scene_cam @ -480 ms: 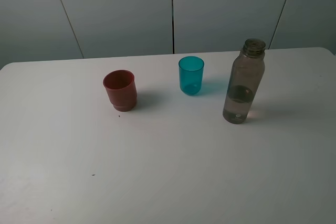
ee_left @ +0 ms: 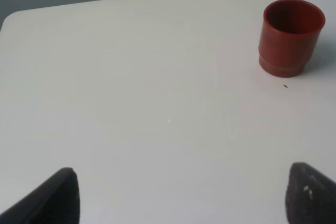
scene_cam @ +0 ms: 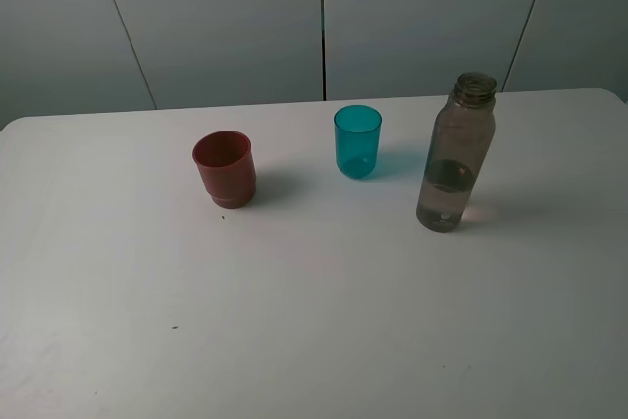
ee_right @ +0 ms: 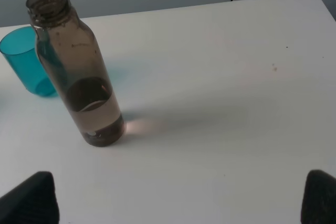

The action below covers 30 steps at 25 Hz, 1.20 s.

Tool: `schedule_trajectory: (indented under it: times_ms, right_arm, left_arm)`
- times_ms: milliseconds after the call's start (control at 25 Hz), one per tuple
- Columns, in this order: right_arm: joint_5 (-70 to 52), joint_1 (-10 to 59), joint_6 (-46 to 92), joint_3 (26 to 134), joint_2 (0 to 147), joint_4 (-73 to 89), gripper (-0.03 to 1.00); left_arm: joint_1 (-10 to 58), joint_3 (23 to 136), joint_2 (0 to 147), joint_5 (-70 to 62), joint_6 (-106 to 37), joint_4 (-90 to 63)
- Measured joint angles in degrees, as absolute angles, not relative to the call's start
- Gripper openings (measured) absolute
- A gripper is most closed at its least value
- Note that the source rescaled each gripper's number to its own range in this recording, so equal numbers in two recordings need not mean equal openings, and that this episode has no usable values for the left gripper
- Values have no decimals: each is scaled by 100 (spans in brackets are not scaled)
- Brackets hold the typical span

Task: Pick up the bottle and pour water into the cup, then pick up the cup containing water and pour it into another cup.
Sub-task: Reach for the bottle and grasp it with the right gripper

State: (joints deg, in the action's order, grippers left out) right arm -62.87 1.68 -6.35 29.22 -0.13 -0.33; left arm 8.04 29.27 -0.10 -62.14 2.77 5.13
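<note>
exterior high view: the bottle [scene_cam: 455, 159] stands upright on the right of the white bench [scene_cam: 314, 321], a little water in the bottom. teal cup [scene_cam: 357, 141] sits near it to the left, red-brown cup [scene_cam: 225, 169] further left, all three apart. left fingers [ee_left: 58, 198] are spread wide, facing the red-brown cup. right fingers [ee_right: 31, 198] are wide apart too, facing the bottle.

Left fingers [ee_left: 55, 199] and right fingers [ee_right: 30, 201] are cropped at the edge.
</note>
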Motion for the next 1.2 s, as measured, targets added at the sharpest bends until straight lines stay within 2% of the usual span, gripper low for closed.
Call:
schedule_trajectory:
  times_ms: [960,1200]
  right_arm:
    - [-6287,168,-635,2922,50,106,100]
    - [-6195,168,-624,3131,1905,1056,100]
  left_arm:
    - [804,2927,-10,-6214,267,513]
    - [804,2927,-10,-6214,267,513]
